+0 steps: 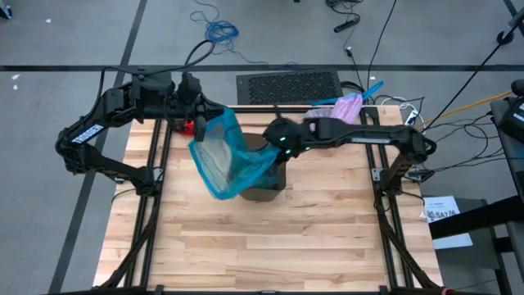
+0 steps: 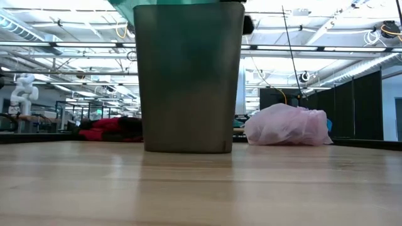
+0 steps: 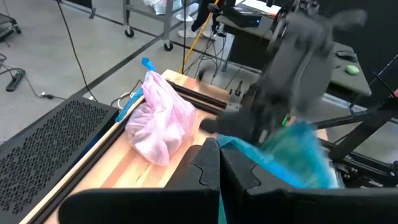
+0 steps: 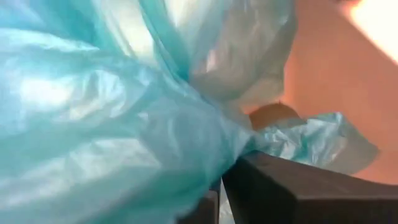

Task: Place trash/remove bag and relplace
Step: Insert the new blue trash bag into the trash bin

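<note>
Lying tied and full at the far right edge of the table (image 1: 327,229), one pale pink bag (image 1: 347,106) rests on its side, well apart from the bin (image 2: 188,75); what fills it cannot be made out through the plastic. One dark bin stands upright near the table's middle. One teal-green plastic bag (image 1: 223,156) is spread between the two arms, its lower part draped over the bin's rim. Left gripper (image 1: 196,102), at the far left edge, has its jaws closed on the teal bag's upper edge. Right gripper (image 1: 278,138) sits just above the bin, jaws pinched on the same bag, plastic filling its wrist view. One red item (image 2: 107,130) lies at the far left edge.
</note>
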